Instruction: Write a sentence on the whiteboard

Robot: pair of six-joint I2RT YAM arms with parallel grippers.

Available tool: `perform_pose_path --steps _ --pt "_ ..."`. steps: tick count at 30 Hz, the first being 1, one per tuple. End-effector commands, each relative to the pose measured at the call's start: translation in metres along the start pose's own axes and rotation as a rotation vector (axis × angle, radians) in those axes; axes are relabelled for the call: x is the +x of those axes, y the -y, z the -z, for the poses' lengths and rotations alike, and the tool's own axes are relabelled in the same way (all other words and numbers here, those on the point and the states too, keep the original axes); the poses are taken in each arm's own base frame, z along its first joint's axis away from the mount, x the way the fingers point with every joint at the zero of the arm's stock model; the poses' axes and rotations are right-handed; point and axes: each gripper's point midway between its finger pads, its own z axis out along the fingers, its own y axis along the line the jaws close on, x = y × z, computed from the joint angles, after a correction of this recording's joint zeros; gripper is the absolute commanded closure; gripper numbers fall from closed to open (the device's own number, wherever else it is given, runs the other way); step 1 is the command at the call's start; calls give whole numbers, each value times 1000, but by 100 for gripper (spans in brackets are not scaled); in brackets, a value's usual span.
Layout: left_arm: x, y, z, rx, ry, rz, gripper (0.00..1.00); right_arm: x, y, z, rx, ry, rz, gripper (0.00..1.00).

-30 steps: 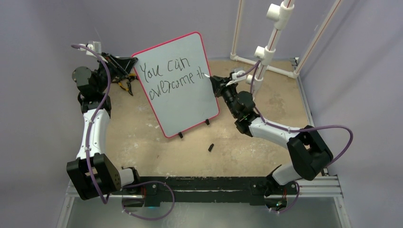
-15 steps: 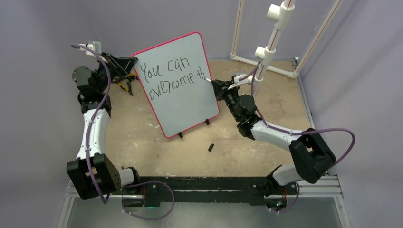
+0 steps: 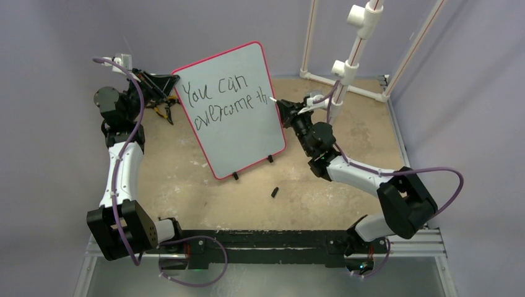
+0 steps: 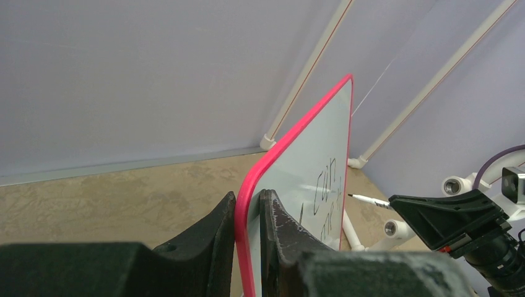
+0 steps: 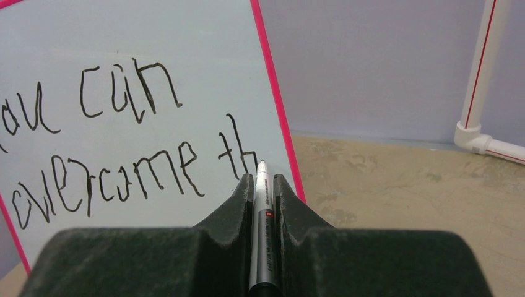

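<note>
The black handwritten marker lettering [image 3: 224, 102] stands on the large flat white whiteboard with a red-pink rim [image 3: 244, 139], in two lines. The upper line, nearer the top edge, reads "You can". The lower line, directly beneath, reads "overcome th"; its last letter lies just beside the right edge. The silver marker pen [image 5: 262, 210] carries small barrel print, too small to read.

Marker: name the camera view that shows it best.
Right wrist view: the marker runs up the middle of the frame, clamped in the right pincer, tip at the end of the sentence on the whiteboard. Left wrist shows it small, from the side. Top external shows only a sliver by the board's edge.
</note>
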Motion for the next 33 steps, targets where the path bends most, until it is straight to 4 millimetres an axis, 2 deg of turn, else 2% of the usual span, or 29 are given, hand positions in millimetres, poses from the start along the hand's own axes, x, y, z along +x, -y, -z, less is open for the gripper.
perform_pose_path --steps 1,12,27,33 --pt "8 -7 1 -12 -13 6 85 -39 3 -15 41 129 -29 100" --pt "8 -7 2 -13 -14 6 85 -28 3 -21 39 104 -11 100" --pt "7 -8 2 -14 -10 7 85 14 14 0 54 -15 -27 100" --pt "6 -7 2 -13 -9 6 85 15 14 4 53 -21 -30 100"
